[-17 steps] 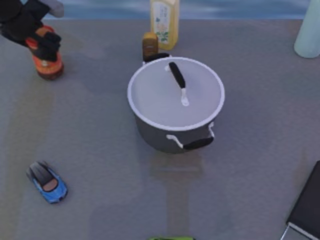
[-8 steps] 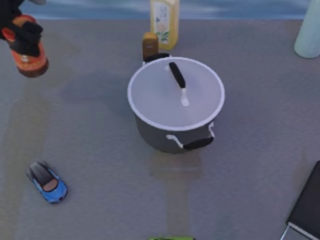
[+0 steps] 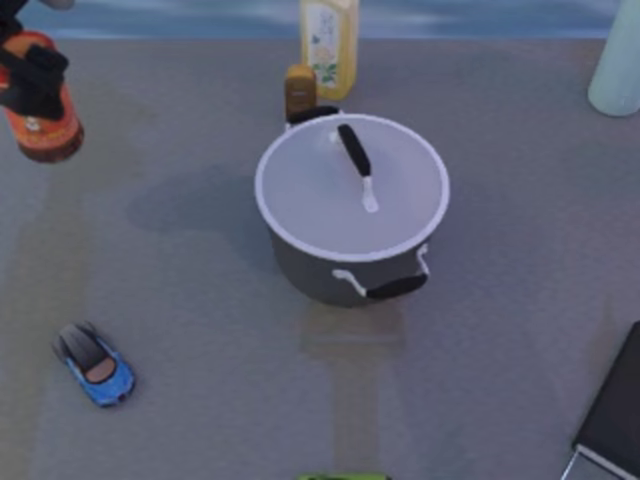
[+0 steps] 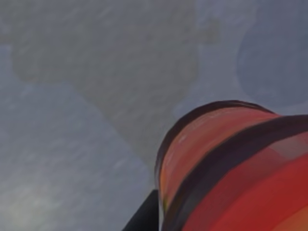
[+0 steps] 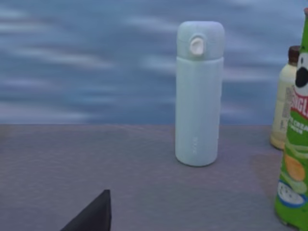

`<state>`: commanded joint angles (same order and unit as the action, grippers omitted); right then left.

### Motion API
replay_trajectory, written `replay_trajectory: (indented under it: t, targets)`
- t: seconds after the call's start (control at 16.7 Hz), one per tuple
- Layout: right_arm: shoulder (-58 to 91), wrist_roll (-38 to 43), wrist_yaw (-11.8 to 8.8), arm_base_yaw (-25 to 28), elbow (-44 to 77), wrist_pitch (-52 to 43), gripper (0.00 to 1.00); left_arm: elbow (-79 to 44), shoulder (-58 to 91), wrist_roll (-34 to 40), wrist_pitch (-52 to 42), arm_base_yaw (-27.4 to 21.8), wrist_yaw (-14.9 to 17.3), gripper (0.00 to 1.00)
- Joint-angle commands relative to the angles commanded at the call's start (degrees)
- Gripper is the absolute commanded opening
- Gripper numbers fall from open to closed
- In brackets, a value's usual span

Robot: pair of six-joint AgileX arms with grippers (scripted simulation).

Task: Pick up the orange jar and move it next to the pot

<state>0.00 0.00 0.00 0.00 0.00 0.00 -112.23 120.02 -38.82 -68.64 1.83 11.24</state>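
The orange jar (image 3: 42, 118), with its red lid, orange label and dark base, hangs in the air over the table's far left back corner. My left gripper (image 3: 30, 76) is shut on its upper part. The left wrist view shows the jar (image 4: 226, 159) close up, with one dark finger (image 4: 144, 217) beside it and the table far below. The large dark grey pot (image 3: 340, 262) with its white-rimmed lid (image 3: 310, 190) stands at the table's middle, well to the right of the jar. Only one dark fingertip (image 5: 91, 212) of my right gripper shows, in the right wrist view.
A small brown jar (image 3: 299, 90) and a pale-yellow bottle (image 3: 329, 40) stand just behind the pot. A blue toy car (image 3: 93, 363) lies front left. A pale flask (image 3: 615, 60) stands back right, a dark flat object (image 3: 612, 410) front right. A green can (image 5: 294, 144) is near the right wrist.
The left gripper has lifted the orange jar off the table and carried it higher and further left. Its shadow has spread over the table towards the pot.
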Motion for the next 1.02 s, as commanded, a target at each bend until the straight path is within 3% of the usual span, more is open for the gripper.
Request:
replay_trajectory:
  t: [0.3, 1.02]
  targets:
    - [0.0, 0.0, 0.0, 0.0, 0.0, 0.0, 1.0, 3.52, -1.5, 6.46, 2.68, -2.39, -2.12, 0.0]
    - [0.0, 0.0, 0.0, 0.0, 0.0, 0.0, 1.0, 28.33, -11.82, 52.38, 19.86, -19.0, -15.33, 0.0]
